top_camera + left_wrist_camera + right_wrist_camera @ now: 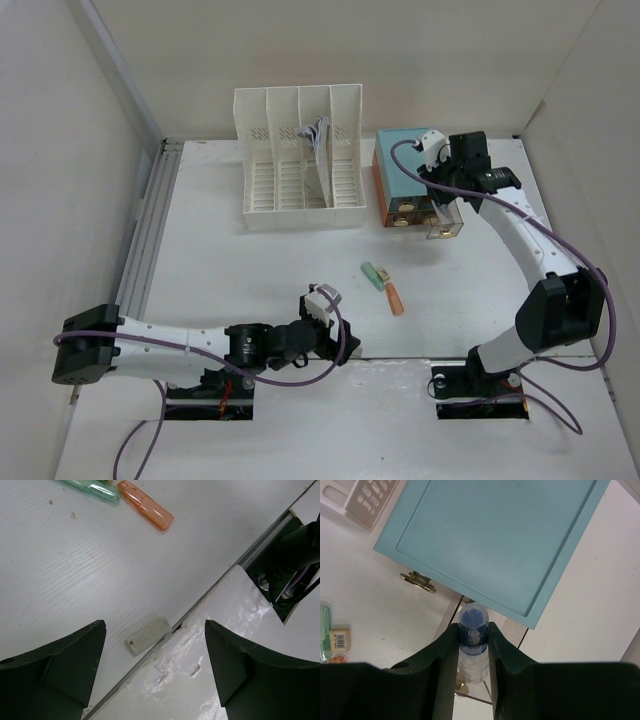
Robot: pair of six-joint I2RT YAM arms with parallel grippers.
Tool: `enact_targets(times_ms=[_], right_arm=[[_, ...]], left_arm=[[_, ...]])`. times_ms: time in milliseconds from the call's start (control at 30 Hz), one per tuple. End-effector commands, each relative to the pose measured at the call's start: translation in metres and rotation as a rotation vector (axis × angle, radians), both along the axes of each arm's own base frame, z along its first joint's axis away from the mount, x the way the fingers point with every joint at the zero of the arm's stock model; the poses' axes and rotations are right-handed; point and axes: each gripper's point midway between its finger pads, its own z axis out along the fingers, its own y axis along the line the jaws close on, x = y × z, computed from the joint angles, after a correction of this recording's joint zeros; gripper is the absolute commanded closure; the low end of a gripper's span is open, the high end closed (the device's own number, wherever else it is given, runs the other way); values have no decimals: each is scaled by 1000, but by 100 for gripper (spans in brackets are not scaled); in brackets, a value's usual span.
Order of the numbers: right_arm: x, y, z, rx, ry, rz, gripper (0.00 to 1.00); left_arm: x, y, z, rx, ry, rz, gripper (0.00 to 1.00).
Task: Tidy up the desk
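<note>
At the near-left edge of the desk (250, 270), which spans the whole work area under both arms, the L gripper (155, 625) sits low w/ jaws wide apart, holding nothing. A small grey tab (147, 636) lies on the surface below the gap, probably the next pick. The rack (300, 160) stands at the rear w/ papers (318, 135) in one slot. A green pen (375, 272) and orange pen (396, 298) lie loose mid-desk, just beside each other, not yet stowed. The R gripper (473, 635) clamps a small blue-capped bottle (472, 616) upright at the front of the teal box (490, 540), above a pulled-out drawer (445, 228), presumably in pos. for drop-in.
</note>
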Motion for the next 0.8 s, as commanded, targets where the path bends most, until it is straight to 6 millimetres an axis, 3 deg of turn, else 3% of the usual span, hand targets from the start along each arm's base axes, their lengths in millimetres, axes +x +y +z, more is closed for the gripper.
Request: enact_targets(times_ms=[0, 200, 767], right_arm=[[-47, -26, -44, -108, 226, -48, 100], [-47, -28, -41, -114, 215, -55, 100], [-58, -30, -65, -139, 296, -35, 100]], left_arm=[[0, -6, 16, -56, -16, -9, 22], [0, -6, 19, -65, -16, -9, 22], [0, -7, 20, -55, -31, -16, 22]])
